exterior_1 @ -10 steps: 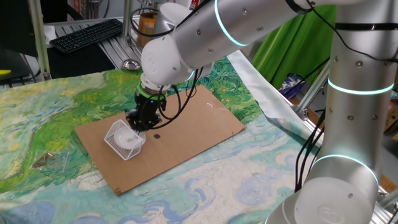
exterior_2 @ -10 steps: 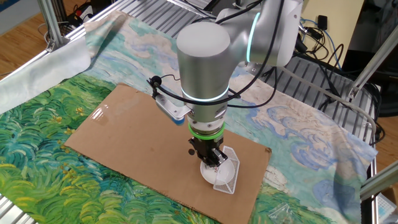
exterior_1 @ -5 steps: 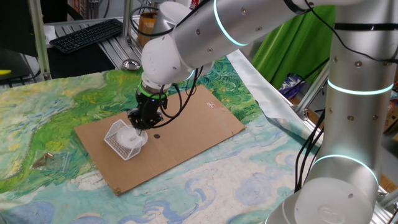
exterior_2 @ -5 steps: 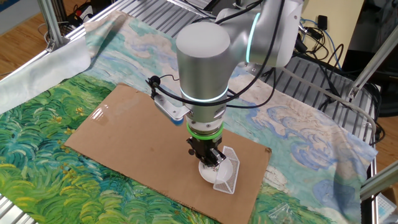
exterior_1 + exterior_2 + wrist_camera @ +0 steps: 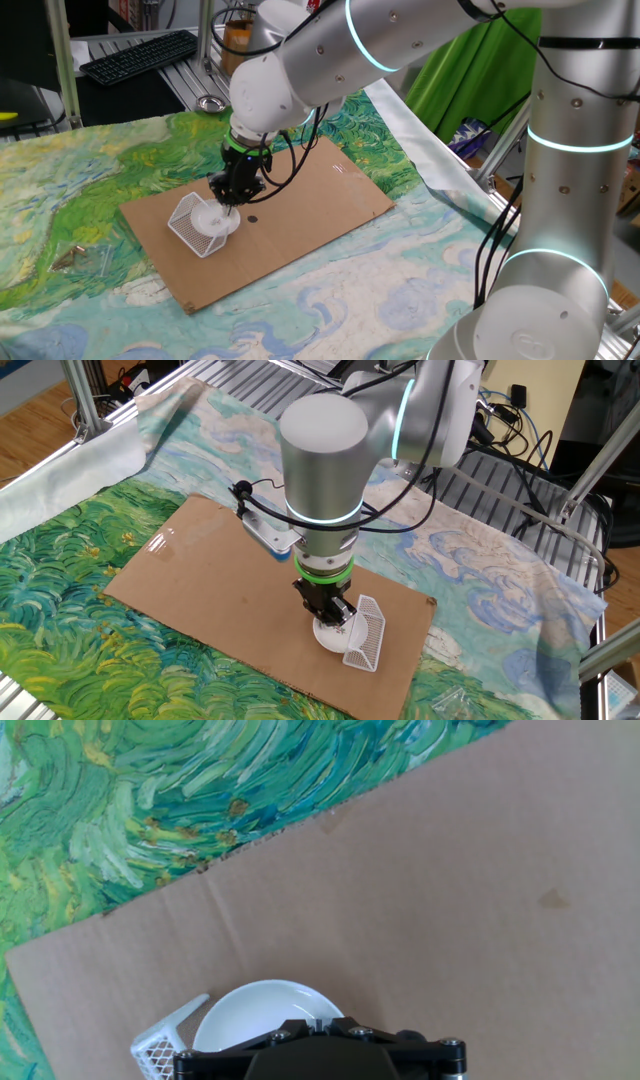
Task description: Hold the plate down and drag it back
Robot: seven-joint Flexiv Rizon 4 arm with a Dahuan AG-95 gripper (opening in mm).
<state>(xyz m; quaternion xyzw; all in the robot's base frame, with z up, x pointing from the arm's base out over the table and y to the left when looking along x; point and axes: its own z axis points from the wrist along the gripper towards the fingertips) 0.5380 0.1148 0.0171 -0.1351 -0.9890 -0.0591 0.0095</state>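
The plate (image 5: 217,220) lies on the cardboard sheet (image 5: 300,205) that covers part of the table (image 5: 60,190), near the sheet's corner and right against the white wire basket (image 5: 192,224), which lies tipped on its side; in the hand view the basket's mesh meets the plate's rim at the lower left. The claw (image 5: 226,194) stands straight over the plate, tips down at or close to its inner surface, so the plate sits directly beneath the claw rather than off to a side. Whether the tips truly press on it cannot be made out, since the arm hides the contact in the other fixed view and the hand camera sees only the claw's black body across the plate's near edge. The claw is closed; nothing appears to be held between its fingers. Being round, the plate has no long axis to line up with. By my judgement the drag depends on downward pressure staying centred, with bare cardboard as the free path leading away from the basket.
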